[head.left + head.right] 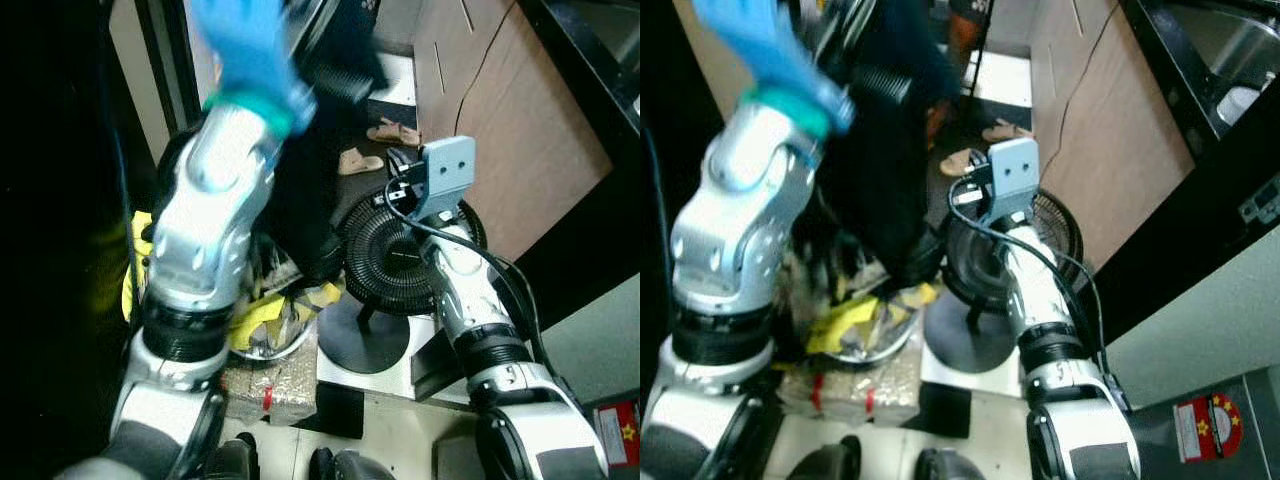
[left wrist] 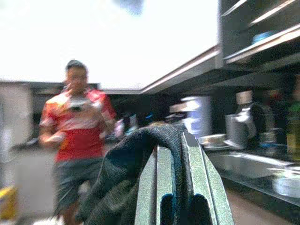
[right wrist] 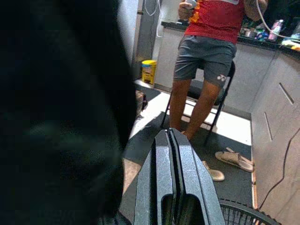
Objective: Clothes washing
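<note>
My left end effector (image 2: 180, 187) is raised high, fingers clamped on the dark knitted garment (image 2: 126, 178), which hangs long-axis down over what looks like a metal basin of clothes (image 1: 275, 325); right end effector (image 3: 171, 187) closed, empty, idle beside it

Dark garment (image 1: 305, 190), near black with a ribbed knit texture, hanging long through the upper middle of the left eye view, lifted high and drooping to a bunched lower end just above the metal basin (image 1: 275, 340). In the left wrist view, grey-green knit cloth draped over and pinched between the left gripper (image 2: 180, 178) fingers, trailing off to the lower left. Basin at lower centre-left, round and shiny, holding crumpled yellow and patterned clothes (image 1: 270, 310), partly hidden.
</note>
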